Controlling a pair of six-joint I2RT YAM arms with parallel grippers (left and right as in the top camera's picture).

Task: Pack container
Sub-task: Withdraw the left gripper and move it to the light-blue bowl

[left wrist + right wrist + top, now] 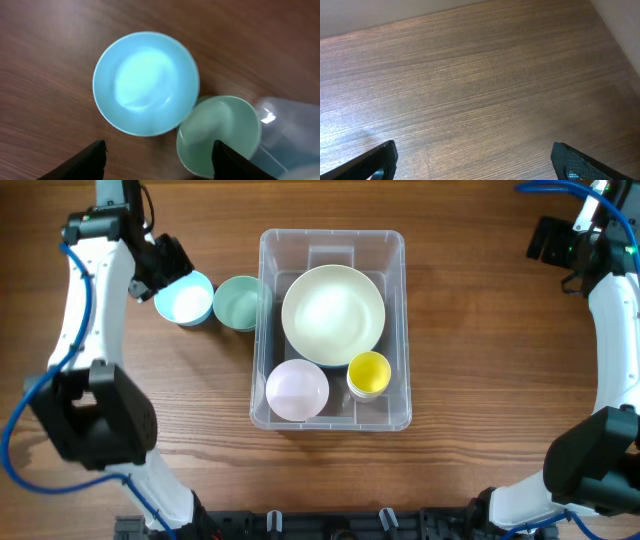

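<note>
The left pincer (159,162) is hovering open over the blue bowl (146,82), likely next for the container (332,236). The right pincer (475,160) is idling, open.

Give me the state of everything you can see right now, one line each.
container: lidless, partly packed
cream bowl: upright, inside container
pink bowl: upright, inside container
yellow cup: upright, inside container
blue bowl: upright, on table
green bowl: upright, on table
left gripper: open, empty, by blue bowl
right gripper: open, empty

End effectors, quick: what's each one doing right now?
Left end effector: open, holding nothing, by the blue bowl.
Right end effector: open, holding nothing.
</note>
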